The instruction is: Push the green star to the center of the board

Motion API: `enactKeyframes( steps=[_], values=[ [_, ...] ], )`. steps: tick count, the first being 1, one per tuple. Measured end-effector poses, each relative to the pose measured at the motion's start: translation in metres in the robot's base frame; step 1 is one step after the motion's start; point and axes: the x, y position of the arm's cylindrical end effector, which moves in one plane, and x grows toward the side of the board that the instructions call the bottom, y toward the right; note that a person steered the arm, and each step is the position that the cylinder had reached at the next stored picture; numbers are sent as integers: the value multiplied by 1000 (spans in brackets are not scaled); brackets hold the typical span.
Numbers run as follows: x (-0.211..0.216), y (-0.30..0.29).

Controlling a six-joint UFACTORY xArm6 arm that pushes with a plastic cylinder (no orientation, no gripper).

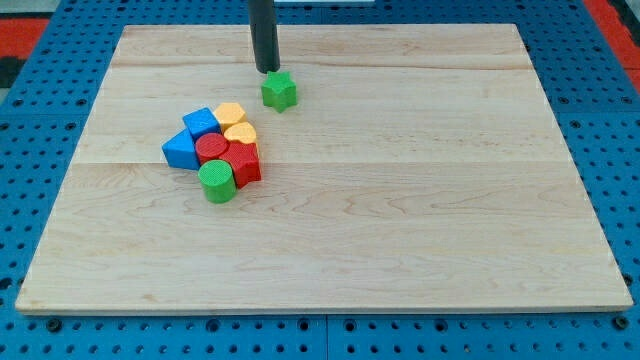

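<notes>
Small green star-shaped block point(280, 91) on the pale wooden board point(400, 200), far of centre and slightly left. My tip point(267, 70), a plain dark rod with no pincer to open or hold anything, stands just beyond its far-left edge. The star is probably light, rigid and free-sliding; contact belongs on that far-left face. Squat and near-symmetrical, it shows no evident long axis or heading.

The scene is viewed by a single camera, set high and beyond the view's bottom edge of the wooden board point(400, 230), tilted down and facing toward the view's top. The whole board is framed at a moderate distance, with strips of the blue perforated table point(620, 130) seen around it.
</notes>
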Motion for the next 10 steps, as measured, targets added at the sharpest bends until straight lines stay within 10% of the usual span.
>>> enactKeyframes(
  steps=[6,10],
  values=[
    [101,63],
    [90,60]
  ],
)
